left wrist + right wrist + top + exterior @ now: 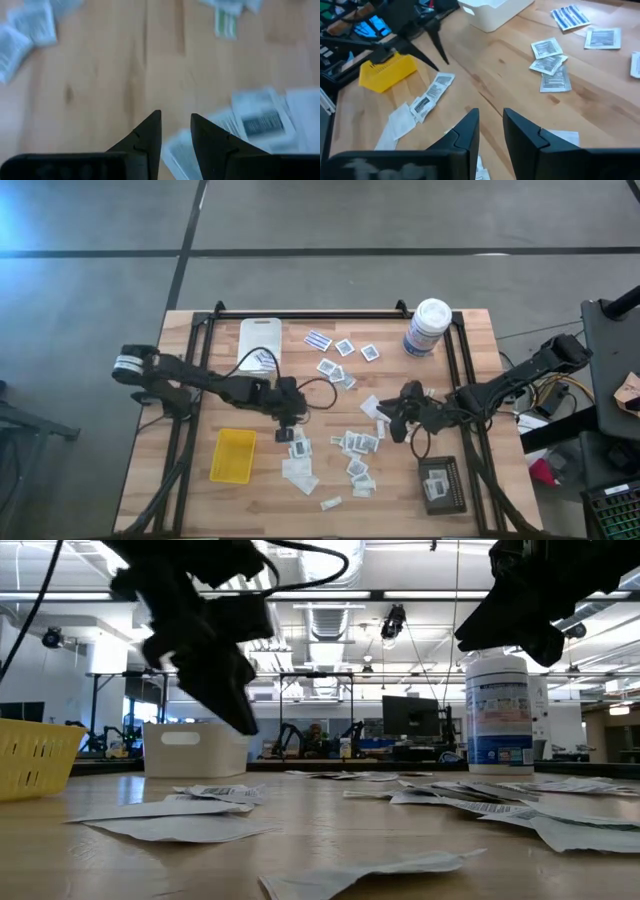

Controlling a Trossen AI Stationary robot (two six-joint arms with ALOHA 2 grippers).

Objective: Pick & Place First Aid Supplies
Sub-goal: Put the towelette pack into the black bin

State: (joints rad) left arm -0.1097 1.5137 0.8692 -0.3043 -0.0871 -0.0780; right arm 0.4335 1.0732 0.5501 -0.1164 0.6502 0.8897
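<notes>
A wooden table [200, 340] with a black frame [300, 313] along its edges — on it three trays and a canister. The white tray [258, 338] lies near the far edge, the yellow tray [232, 456] nearer the front left, the black tray [441, 483] at the front right. The white canister [427, 328] with a blue label stands upright at the far right — beyond, a lit workroom with monitors [405, 718]
</notes>
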